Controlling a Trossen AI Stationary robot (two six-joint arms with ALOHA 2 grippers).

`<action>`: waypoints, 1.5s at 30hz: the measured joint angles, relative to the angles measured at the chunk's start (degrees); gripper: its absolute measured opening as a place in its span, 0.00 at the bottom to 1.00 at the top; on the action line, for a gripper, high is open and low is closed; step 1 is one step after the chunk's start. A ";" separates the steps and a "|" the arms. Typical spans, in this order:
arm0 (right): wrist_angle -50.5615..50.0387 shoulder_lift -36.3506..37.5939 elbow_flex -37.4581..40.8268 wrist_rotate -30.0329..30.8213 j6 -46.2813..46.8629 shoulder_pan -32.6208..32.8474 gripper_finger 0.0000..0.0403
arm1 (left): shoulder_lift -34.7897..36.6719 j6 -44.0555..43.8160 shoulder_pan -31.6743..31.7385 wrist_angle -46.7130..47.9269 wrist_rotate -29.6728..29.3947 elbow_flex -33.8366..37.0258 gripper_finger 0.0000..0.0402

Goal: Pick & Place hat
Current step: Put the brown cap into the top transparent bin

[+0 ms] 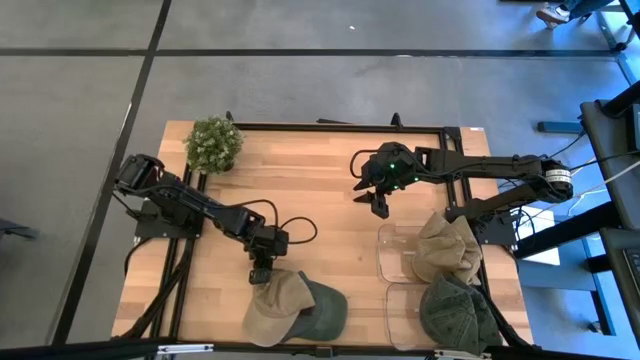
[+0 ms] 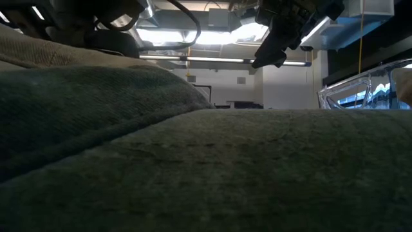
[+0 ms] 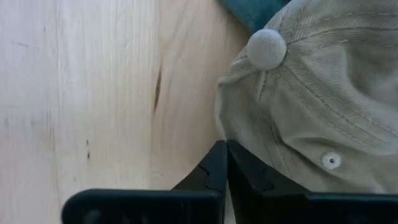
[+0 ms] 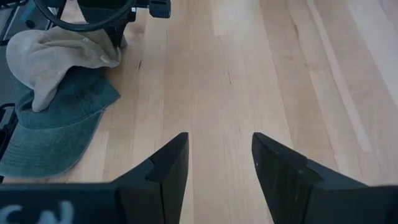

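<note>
A tan hat (image 1: 275, 305) lies partly on top of a green hat (image 1: 325, 310) at the table's near edge. In the right wrist view the tan hat (image 4: 56, 53) rests on the green hat's (image 4: 56, 124) crown. My left gripper (image 1: 262, 272) points steeply down at the tan hat's far edge and is shut there (image 3: 225, 149). The hat's top button (image 3: 267, 48) shows just beyond the fingers. My right gripper (image 1: 372, 200) hangs open above bare wood (image 4: 221, 146) near the table's middle, holding nothing. My left gripper has its two fingertips (image 3: 214, 163) closed together on the lower edge of the tan hat's crown (image 3: 222, 127), coming steeply from above on the hat's far side. The tips hide how much cloth lies between them. The hat still lies on the green hat and the table.
Two clear trays stand at the right, the farther one (image 1: 392, 250) holding another tan hat (image 1: 447, 250), the nearer one a green hat (image 1: 455, 312). A small potted plant (image 1: 213, 145) stands at the far left corner. Green cloth (image 2: 206, 167) fills about the lower half of the low view.
</note>
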State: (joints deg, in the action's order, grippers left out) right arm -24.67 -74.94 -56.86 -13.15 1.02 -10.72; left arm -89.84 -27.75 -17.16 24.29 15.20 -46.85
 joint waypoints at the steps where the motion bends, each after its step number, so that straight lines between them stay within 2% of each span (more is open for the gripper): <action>1: 0.00 0.00 0.00 0.00 -0.06 0.00 0.44 | 0.01 0.01 0.01 0.00 0.00 0.00 0.01; 10: 0.09 0.00 0.00 0.06 -1.60 0.00 0.44 | 4.16 0.03 1.82 4.82 -1.64 0.00 0.01; 16: 1.05 0.00 0.00 0.09 -1.47 0.00 0.44 | 8.85 1.58 5.29 7.85 -6.41 0.00 0.01; 21: 1.23 0.00 0.00 0.10 -0.97 0.00 0.44 | 13.00 2.96 9.64 7.61 -7.86 0.00 0.01; 25: 2.43 0.00 0.00 -0.50 6.21 0.00 0.44 | 17.21 3.00 12.59 6.58 -9.28 0.00 0.01; 29: 5.96 0.00 0.00 -6.63 19.85 -0.62 0.44 | 20.92 3.00 14.55 5.12 -11.26 0.00 0.00; 33: 8.99 0.00 0.00 -12.57 21.64 -0.70 0.46 | 22.97 3.02 15.99 0.28 -11.54 0.00 0.00; 40: 11.03 0.00 0.00 -12.94 28.10 -1.00 0.63 | 24.46 2.96 17.85 -8.36 -13.15 0.00 0.00; 45: 23.08 0.00 0.00 -13.00 39.25 -1.14 0.72 | 24.35 3.33 18.47 -12.39 -18.75 0.00 0.00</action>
State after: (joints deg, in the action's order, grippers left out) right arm -1.59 -74.94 -56.86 -26.15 40.27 -11.86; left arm -65.49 -24.42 1.31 11.90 -3.55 -46.85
